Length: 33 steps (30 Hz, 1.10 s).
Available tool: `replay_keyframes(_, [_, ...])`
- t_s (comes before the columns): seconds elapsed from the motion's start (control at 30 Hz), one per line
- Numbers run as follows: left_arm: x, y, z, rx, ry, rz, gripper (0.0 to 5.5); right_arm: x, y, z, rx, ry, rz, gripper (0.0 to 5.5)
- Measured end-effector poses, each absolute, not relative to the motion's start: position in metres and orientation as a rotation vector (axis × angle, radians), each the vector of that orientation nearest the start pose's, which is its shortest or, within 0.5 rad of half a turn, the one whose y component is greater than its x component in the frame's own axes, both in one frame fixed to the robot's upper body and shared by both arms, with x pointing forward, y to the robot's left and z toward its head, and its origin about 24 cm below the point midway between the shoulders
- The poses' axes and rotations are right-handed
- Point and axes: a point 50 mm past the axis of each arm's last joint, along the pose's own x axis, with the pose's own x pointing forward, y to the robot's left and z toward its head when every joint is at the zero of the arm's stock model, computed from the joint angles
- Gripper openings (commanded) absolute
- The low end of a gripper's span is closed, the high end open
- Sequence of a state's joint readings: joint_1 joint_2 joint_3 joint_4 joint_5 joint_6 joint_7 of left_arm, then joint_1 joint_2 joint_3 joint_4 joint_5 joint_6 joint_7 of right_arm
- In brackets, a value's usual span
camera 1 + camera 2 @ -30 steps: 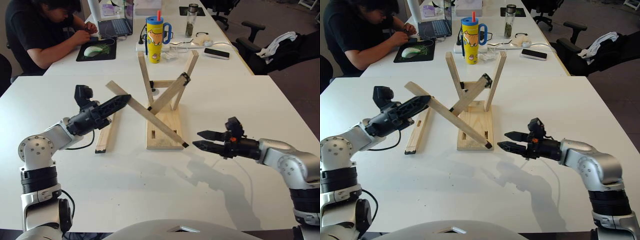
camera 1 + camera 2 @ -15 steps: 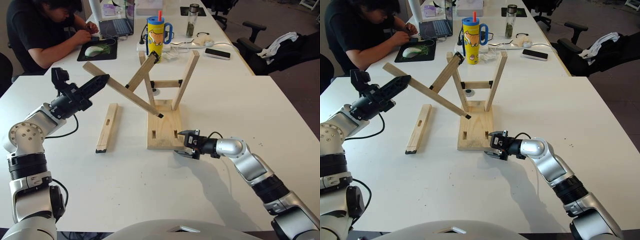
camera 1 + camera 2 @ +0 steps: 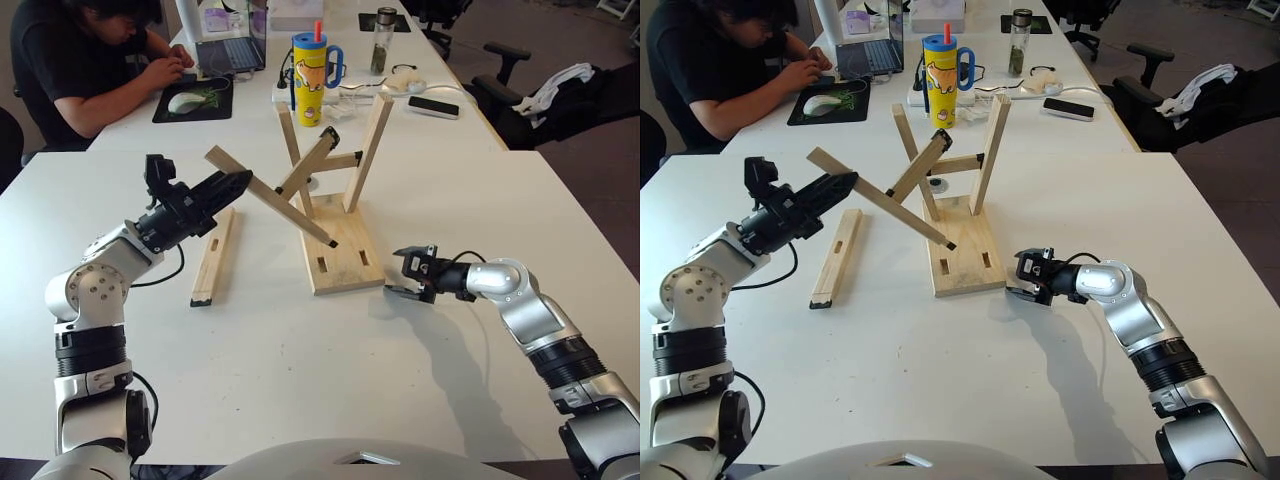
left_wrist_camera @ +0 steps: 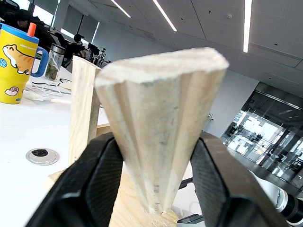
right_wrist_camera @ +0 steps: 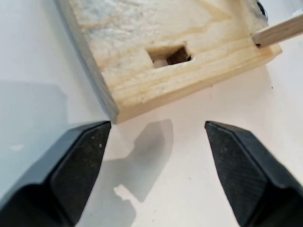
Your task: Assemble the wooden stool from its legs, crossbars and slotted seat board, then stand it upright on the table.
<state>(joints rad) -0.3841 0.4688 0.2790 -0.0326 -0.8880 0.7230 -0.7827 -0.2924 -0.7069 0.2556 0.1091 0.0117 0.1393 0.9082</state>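
With 12 o'clock taken as the far side of the white table (image 3: pixel 300 380), the left gripper (image 3: pixel 232 185) sits at about 10 o'clock from the flat pale slotted seat board (image 3: pixel 345 272). Its 2 black fingers (image 4: pixel 99 184) are clamped tight on the upper end of a long pale wooden stick (image 3: pixel 275 205). That stick slopes down toward 4 o'clock, and its dark-tipped lower end comes over the board; I cannot tell whether it touches. About midway along, a shorter pale wooden stick (image 3: pixel 315 160) meets it and rises toward 1 o'clock.

Just beneath the gripper, at 9 o'clock from the board, a loose flat wooden slat with a slot (image 3: pixel 212 255) lies on the table, running from 12 to 6 o'clock.

The seat board lies flat near the table's middle, its slots facing up. 2 pale wooden legs stand in its far end, 1 at 11 o'clock (image 3: pixel 288 125) and 1 at 1 o'clock (image 3: pixel 370 145), both leaning outward, with a short wooden crossbar (image 3: pixel 345 162) between them.

On the next table, at 12 o'clock, stands a yellow cup with a blue lid and handle (image 3: pixel 309 80).

The right gripper (image 3: pixel 402 273) is low over the table at 4 o'clock from the board, just beside its near corner. Its black fingers (image 5: pixel 71 165) are spread wide and grip nothing, with the board's corner and 1 slot (image 5: pixel 168 54) just beyond them.
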Motion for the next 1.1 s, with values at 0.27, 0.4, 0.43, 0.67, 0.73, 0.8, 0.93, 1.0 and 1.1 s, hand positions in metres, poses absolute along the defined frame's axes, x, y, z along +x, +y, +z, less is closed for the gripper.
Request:
replay_keyframes(0.27, [0.288,0.201,0.161,-0.359,-0.004,-0.949,2.06,0.274,-0.170,0.098,0.149,0.207,0.813,2.21])
replay_keyframes(0.4, [0.291,0.199,0.164,-0.306,0.015,-0.992,2.06,0.277,-0.155,0.081,0.152,0.235,0.635,2.00])
replay_keyframes(0.43, [0.293,0.200,0.165,-0.298,0.018,-0.999,2.06,0.279,-0.153,0.075,0.143,0.249,0.597,2.00])
replay_keyframes(0.67, [0.297,0.192,0.163,-0.254,0.058,-1.093,2.06,0.283,-0.129,0.050,0.186,0.288,0.477,2.00])
replay_keyframes(0.73, [0.297,0.190,0.161,-0.249,0.067,-1.111,2.06,0.282,-0.122,0.048,0.202,0.293,0.489,2.00])
replay_keyframes(0.8, [0.298,0.189,0.157,-0.228,0.087,-1.123,2.06,0.281,-0.120,0.046,0.205,0.304,0.496,2.00])
replay_keyframes(0.93, [0.301,0.190,0.156,-0.200,0.095,-1.142,2.06,0.278,-0.119,0.041,0.205,0.328,0.513,2.00])
replay_keyframes(1.0, [0.302,0.191,0.157,-0.186,0.097,-1.150,2.06,0.277,-0.119,0.039,0.207,0.338,0.519,2.00])
replay_keyframes(1.1, [0.305,0.190,0.158,-0.168,0.094,-1.165,2.06,0.275,-0.117,0.038,0.205,0.346,0.532,2.00])
